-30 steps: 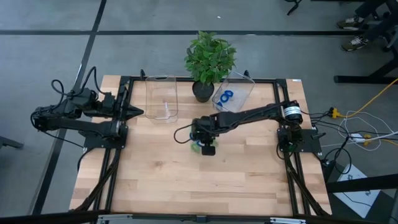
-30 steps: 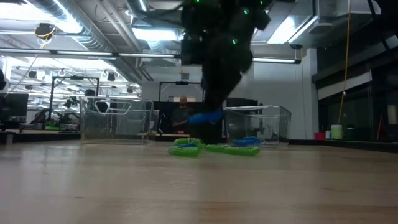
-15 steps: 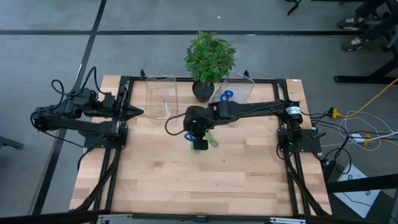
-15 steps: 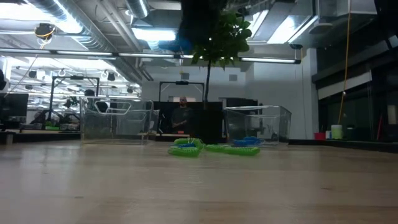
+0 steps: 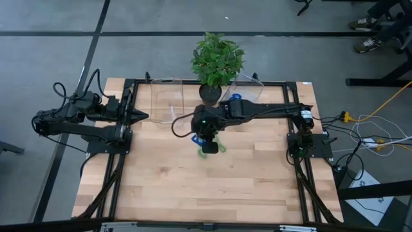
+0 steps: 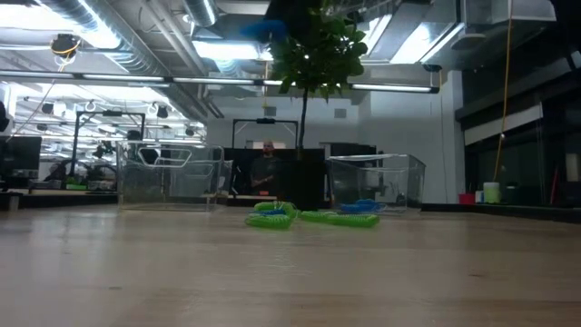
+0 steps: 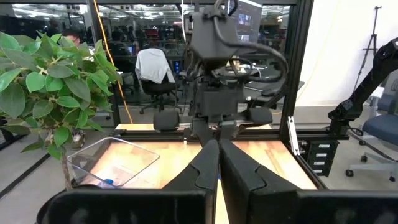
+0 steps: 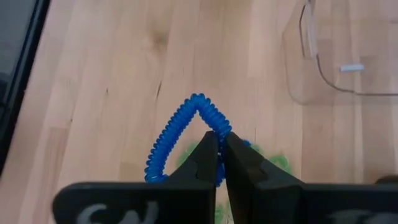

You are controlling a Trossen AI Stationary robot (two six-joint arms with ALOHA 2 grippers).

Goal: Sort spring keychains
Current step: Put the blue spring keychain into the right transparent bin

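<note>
My right gripper (image 8: pixel 219 138) is shut on a bright blue spring keychain (image 8: pixel 177 127) and hangs high above the middle of the table (image 5: pixel 203 136). In the low view the blue keychain (image 6: pixel 259 29) shows near the top, far above the table. Light green keychains (image 6: pixel 272 216) lie in a small pile on the wood below it (image 5: pixel 217 148). My left gripper (image 7: pixel 217 152) is shut and parked at the table's left side (image 5: pixel 145 117). My right gripper pinches the blue keychain's coil (image 8: pixel 214 124) between its two fingertips, coming from above and pointing down. The loop is lifted clear of the table and bends to a peak (image 8: pixel 198 99) just beyond the fingers.
Two clear bins stand near the far edge: one left of the plant (image 5: pixel 168 103), one right of it (image 5: pixel 248 90), partly under my right arm. A leafy potted plant (image 5: pixel 217 61) stands between them. The near half of the wooden table (image 5: pixel 193 187) is bare wood.
My right gripper has risen from the pile of keychains with the blue keychain in its fingers and shifted a little toward the table's left. The blue keychain is now lifted clear, high above the table. The green keychains have stayed on the wood.
</note>
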